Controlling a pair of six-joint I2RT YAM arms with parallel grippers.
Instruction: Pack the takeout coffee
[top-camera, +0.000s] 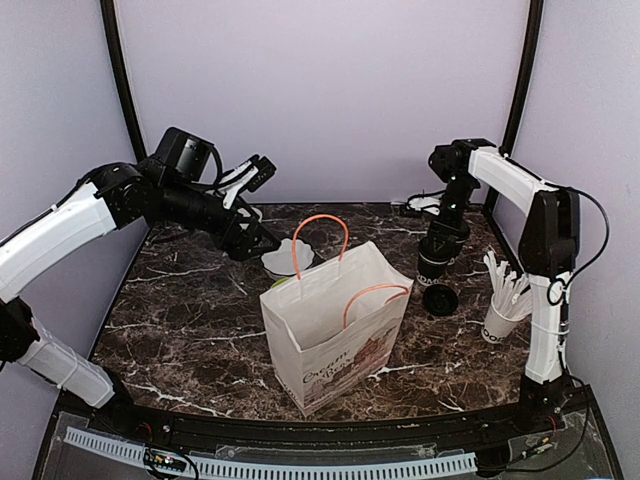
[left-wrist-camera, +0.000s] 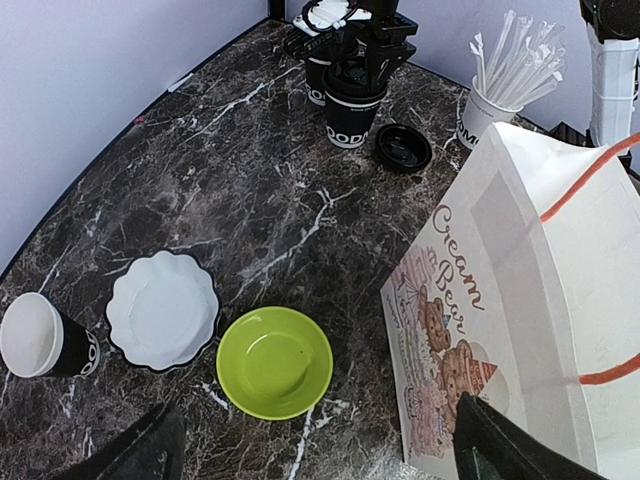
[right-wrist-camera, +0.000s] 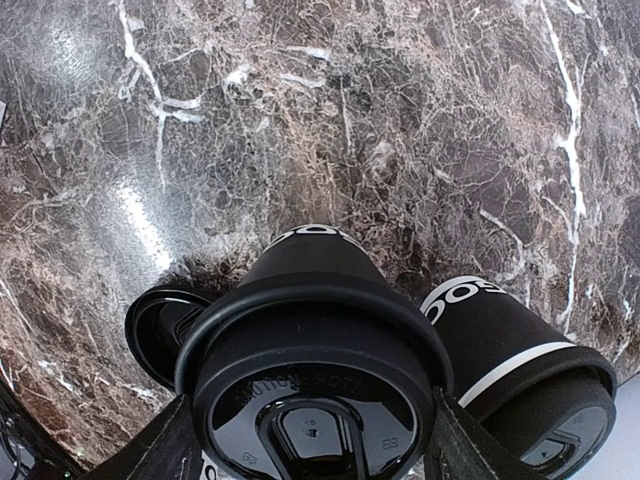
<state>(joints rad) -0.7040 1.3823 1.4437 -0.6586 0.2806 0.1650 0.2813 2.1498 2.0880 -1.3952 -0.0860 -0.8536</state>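
Observation:
The takeout coffee (right-wrist-camera: 315, 330), a black cup with white lettering and a black lid, stands on the marble table at the back right. My right gripper (right-wrist-camera: 310, 452) comes down over it, one finger pressed against each side of the lid. From above, the same gripper (top-camera: 437, 250) covers the cup. The white paper bag (top-camera: 335, 320) with orange handles stands open in the middle. My left gripper (left-wrist-camera: 320, 452) hangs open and empty above a green bowl (left-wrist-camera: 274, 362), to the left of the bag (left-wrist-camera: 530, 300).
A loose black lid (top-camera: 440, 298) lies beside the coffee, and a second black cup (right-wrist-camera: 520, 340) stands close behind it. A white cup of sticks (top-camera: 500, 318) is at the right edge. A white scalloped plate (left-wrist-camera: 163, 310) and a lidless black cup (left-wrist-camera: 40, 337) sit at the left.

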